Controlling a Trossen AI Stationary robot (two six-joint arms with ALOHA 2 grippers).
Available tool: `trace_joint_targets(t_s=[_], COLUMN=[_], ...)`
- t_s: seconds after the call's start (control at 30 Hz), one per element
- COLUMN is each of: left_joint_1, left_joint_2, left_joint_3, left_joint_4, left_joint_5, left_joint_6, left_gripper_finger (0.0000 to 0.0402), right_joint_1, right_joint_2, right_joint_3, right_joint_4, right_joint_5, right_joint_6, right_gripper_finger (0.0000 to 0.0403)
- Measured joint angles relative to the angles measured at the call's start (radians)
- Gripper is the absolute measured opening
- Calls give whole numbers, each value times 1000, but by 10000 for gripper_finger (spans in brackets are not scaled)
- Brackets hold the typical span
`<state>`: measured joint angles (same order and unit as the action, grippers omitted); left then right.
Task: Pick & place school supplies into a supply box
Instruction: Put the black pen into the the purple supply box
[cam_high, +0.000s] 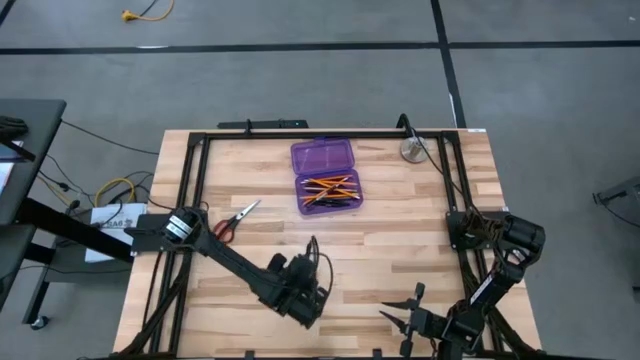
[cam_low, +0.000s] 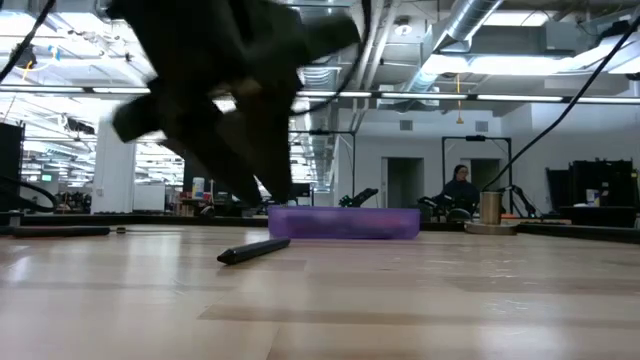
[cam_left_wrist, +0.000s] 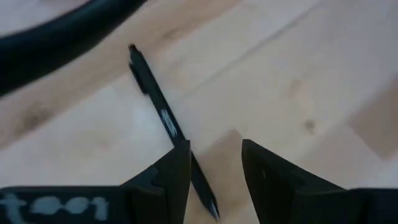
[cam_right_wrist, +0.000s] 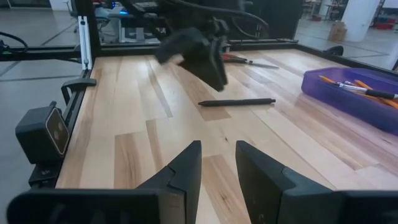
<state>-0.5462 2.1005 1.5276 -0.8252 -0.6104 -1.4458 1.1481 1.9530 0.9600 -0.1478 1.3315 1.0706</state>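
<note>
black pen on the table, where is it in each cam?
High: black pen not visible, hidden under the left gripper.
Low: lying left of centre, before the purple box.
Left wrist: centre, between open fingers.
Right wrist: upper middle.
Shared landmark: purple box.

On the body of my left gripper (cam_left_wrist: 214, 180), just behind the jaws, pale characters show upside down and blurred; they look like "foot" or "1001", and I cannot tell which. The black pen (cam_left_wrist: 163, 115) lying below me carries a small pale print along its barrel, too smeared to read.
</note>
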Motion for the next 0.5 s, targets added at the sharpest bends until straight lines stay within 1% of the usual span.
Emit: trace_joint_targets(t_s=[0.17,0.23,0.4,0.5], left_joint_1=[48,58,66,76], left_joint_2=[24,32,31,31], left_joint_3=[1,0,-1,-1], left_joint_4=[6,-23,-111,-125], left_joint_5=[15,26,7,37], left_joint_6=[26,27,-30,-39], left_gripper_finger=[131,131,131,131], right_joint_1=[0,0,0,0], right_joint_2=[0,0,0,0], right_joint_3=[0,0,0,0], right_joint_4=[0,1,0,0], right_joint_5=[0,-2,-2,-2], right_joint_6=[2,1,2,1], right_gripper_finger=[95,95,95,95])
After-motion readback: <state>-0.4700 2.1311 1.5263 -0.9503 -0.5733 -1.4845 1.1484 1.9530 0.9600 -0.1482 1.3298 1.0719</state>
